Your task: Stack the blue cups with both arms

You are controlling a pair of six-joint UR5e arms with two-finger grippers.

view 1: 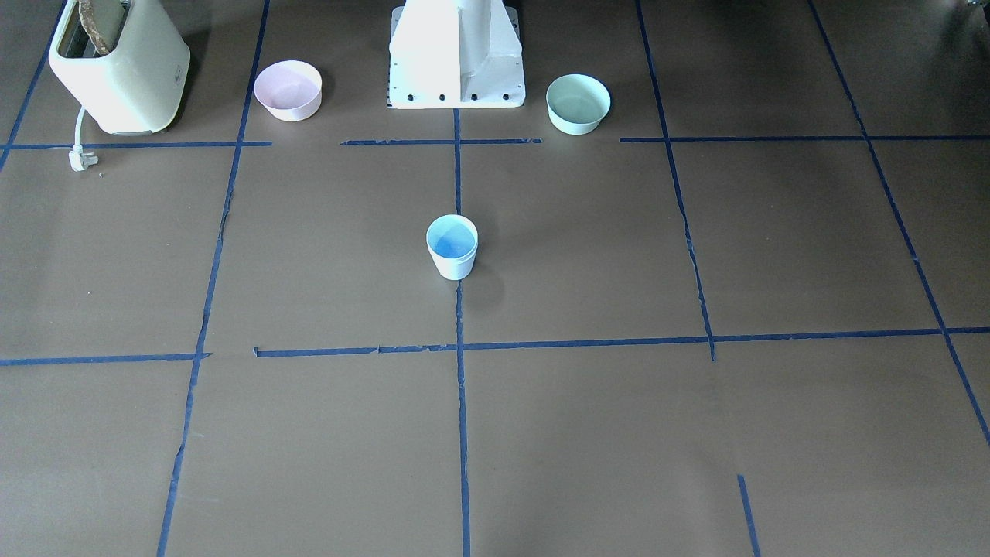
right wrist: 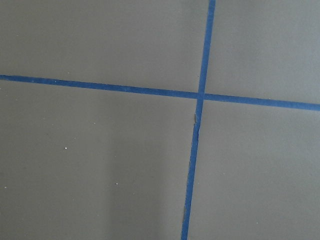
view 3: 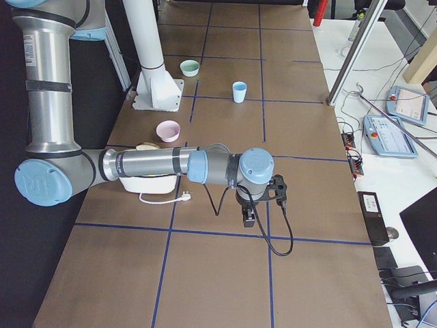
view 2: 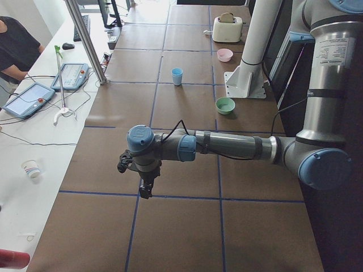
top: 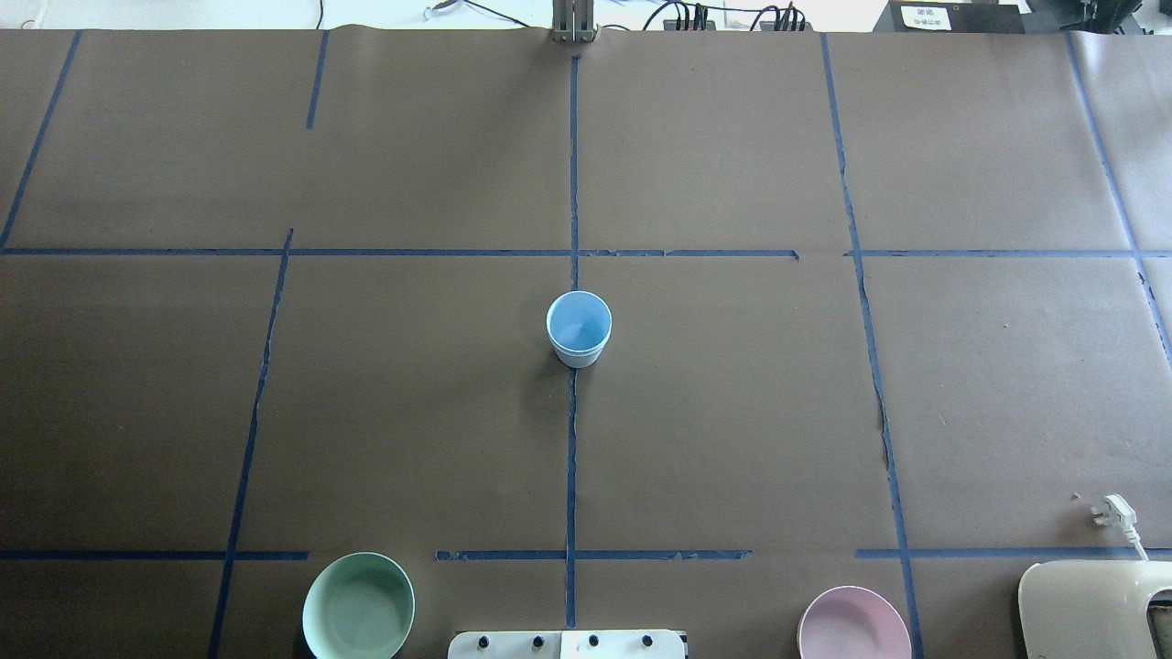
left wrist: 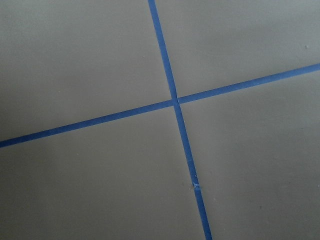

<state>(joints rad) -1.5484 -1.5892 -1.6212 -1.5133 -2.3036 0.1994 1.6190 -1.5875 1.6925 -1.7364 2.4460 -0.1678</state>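
One blue cup shape (view 1: pixel 452 246) stands upright at the table's middle on the centre tape line. It also shows in the overhead view (top: pixel 579 329), the left view (view 2: pixel 177 76) and the right view (view 3: pixel 239 91). No separate second cup shows. I cannot tell whether two cups are nested there. My left gripper (view 2: pixel 144 190) hangs over the table's left end, far from the cup. My right gripper (view 3: pixel 249 220) hangs over the right end, also far off. Each shows only in a side view, so I cannot tell whether it is open or shut. Both wrist views show only brown paper and blue tape.
A pink bowl (view 1: pixel 288 90) and a mint-green bowl (view 1: pixel 578 104) flank the white pedestal (view 1: pixel 456 54). A cream toaster (view 1: pixel 120 62) with its loose plug (view 1: pixel 81 160) stands on the robot's right. An operator (view 2: pixel 14 48) sits beyond the table's far side.
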